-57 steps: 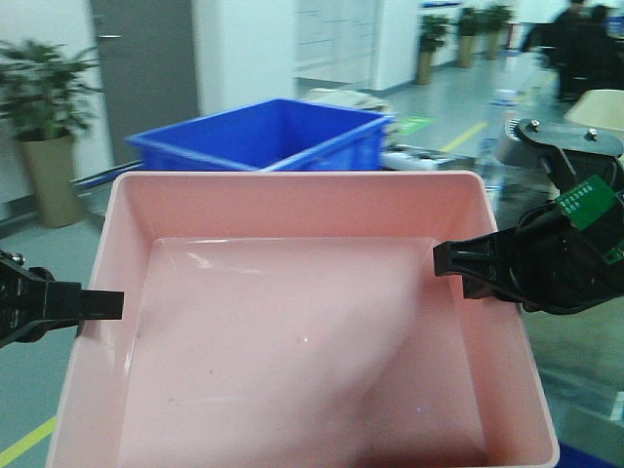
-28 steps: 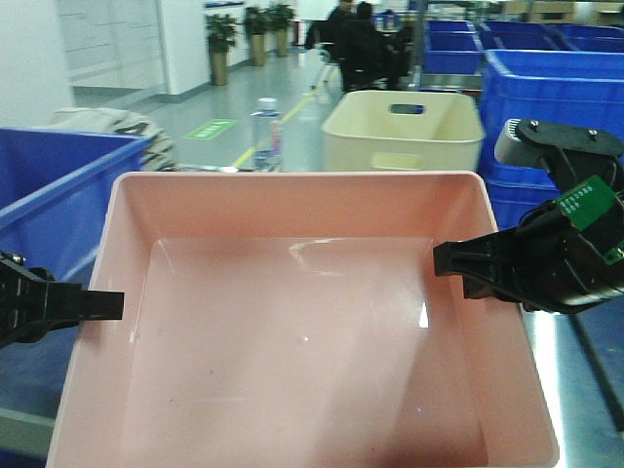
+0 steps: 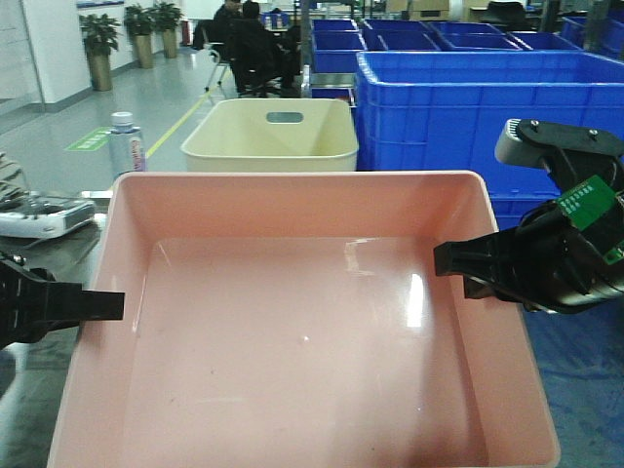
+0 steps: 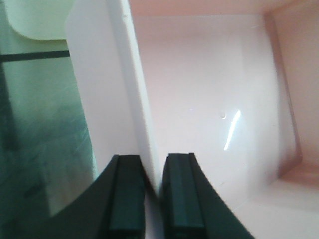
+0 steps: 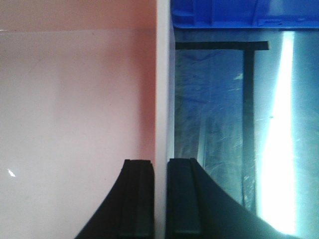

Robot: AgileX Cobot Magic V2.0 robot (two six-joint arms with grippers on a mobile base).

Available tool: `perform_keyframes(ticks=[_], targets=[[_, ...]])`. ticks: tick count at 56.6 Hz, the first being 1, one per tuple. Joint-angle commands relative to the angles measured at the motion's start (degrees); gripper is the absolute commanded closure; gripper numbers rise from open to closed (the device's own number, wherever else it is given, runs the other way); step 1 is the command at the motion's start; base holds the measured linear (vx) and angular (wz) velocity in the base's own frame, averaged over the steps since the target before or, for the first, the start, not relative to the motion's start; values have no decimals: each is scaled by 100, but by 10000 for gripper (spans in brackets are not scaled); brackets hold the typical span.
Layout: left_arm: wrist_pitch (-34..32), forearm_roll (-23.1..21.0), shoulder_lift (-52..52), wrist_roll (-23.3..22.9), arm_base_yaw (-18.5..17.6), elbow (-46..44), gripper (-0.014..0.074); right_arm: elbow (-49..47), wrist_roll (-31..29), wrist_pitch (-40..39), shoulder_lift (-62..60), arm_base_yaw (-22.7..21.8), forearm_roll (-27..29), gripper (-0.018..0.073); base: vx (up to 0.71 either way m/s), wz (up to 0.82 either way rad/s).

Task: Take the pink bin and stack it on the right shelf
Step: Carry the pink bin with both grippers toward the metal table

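— Where's the pink bin (image 3: 302, 331)?
— I'm clamping it by both side walls, left gripper (image 4: 153, 160) and right gripper (image 5: 159, 163) pinching them tight. Wrist and front views are showing the right shelf (image 5: 214, 109) beside it. The cream bin (image 3: 273, 136) behind it is drifting left since a moment ago.

Site: large indoor industrial hall, warehouse or logistics type. Evidence: stacked blue crates (image 3: 458, 107) fill the right and rear, with an open cream bin (image 3: 273, 136) in front of them. Grey polished floor carries a painted yellow lane line (image 3: 175, 124). The right shelf (image 5: 219, 124) is dark, glossy and marked with black tape. Far end reads more like office space (potted plants (image 3: 99, 34), seated people (image 3: 252, 44)).
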Motion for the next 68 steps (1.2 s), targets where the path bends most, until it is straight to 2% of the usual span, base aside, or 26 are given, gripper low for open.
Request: perform_keyframes(ticks=[1, 54, 59, 63, 68], targets=[[-107, -495, -159, 75, -91, -177, 595, -226, -63, -585, -196, 12, 145, 571, 15, -25], [-107, -495, -159, 75, -91, -177, 595, -226, -63, -585, -196, 12, 143, 571, 3, -4], [-257, -495, -159, 75, -91, -177, 595, -226, -63, -585, -196, 12, 143, 571, 0, 0], [-280, -430, -102, 51, -91, -177, 595, -226, -63, -633, -177, 12, 143, 570, 0, 0], [-272, 27, 82, -161, -91, -177, 595, -226, -63, -717, -70, 12, 137, 567, 0, 0]])
